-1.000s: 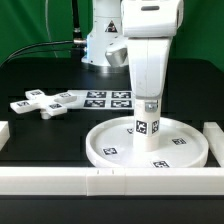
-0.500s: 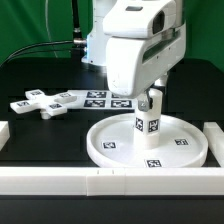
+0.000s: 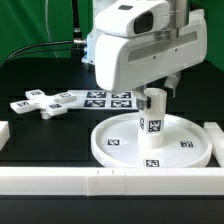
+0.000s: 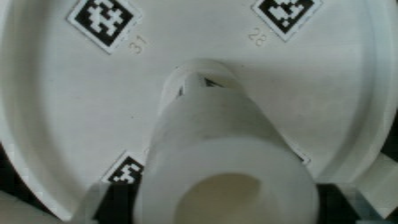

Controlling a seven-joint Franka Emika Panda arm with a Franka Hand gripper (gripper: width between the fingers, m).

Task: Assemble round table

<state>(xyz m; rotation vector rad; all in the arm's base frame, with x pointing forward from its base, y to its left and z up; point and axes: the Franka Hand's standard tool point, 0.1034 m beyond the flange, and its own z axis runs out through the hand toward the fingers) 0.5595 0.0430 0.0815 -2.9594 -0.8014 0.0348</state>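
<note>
The large rimmed round disc [image 3: 112, 143] lies flat on the black table near the front rail. The short cylindrical post [image 3: 152, 126] stands upright on the disc's middle, with a tag on its side. My gripper [image 3: 152, 97] comes down over the post's top and is shut on it. In the wrist view the post [image 4: 221, 150] runs from the disc [image 4: 178, 40] up between my dark fingers [image 4: 334, 205], which press on both its sides. The cross-shaped four-armed piece [image 3: 40, 102] lies loose at the exterior view's left, apart from the gripper.
The marker board [image 3: 106, 98] lies flat behind the disc, next to the cross-shaped piece. White border rails run along the front [image 3: 100, 181], with a short one on the exterior view's right [image 3: 214, 139] and another on its left [image 3: 3, 131]. The arm's base stands at the back.
My hand has turned around the post, so its broad housing now faces the exterior camera. The post stays upright on the disc and the grip has not changed.
</note>
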